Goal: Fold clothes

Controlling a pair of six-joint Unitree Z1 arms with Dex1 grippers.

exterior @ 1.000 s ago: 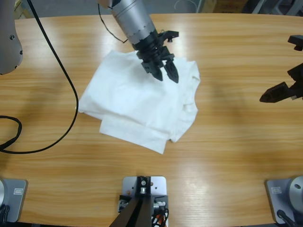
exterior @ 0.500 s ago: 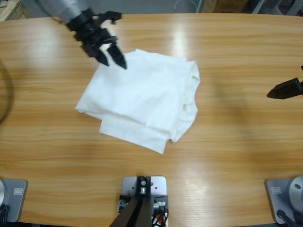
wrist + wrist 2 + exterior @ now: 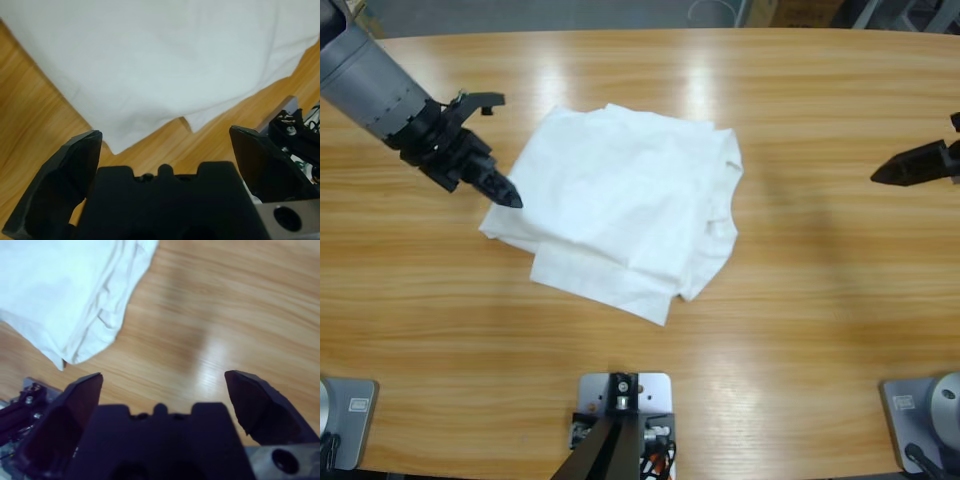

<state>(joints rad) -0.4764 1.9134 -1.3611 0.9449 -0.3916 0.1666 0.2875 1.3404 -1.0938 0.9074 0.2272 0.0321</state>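
Item 1, left gripper: two black jaws standing spread wide in the left wrist view, holding nothing. In the high view it is hovering at the left edge of the garment, tips pointing toward it and overlapping the cloth.

Item 2, right gripper: jaws likewise parted and empty in the right wrist view. It is sitting at the table's right side, well apart from the cloth, with a broad stretch of bare wood between.

Item 3, T-shirt: lying near the middle of the table, slightly left of centre. It is folded into a rough, skewed quadrilateral whose long axis is running from upper left toward lower right. It lies directly ahead of the left gripper and across open table from the right one; the left arm is plainly the nearer. Any further fold would, by judgement, start from that left edge.

Materials: the shirt is plain white soft cloth, matte, lightly creased, with stacked layers showing as stepped edges at the lower corner and rumpled ridges along the right side. The table is glossy, with light streaks crossing its long wooden grain.
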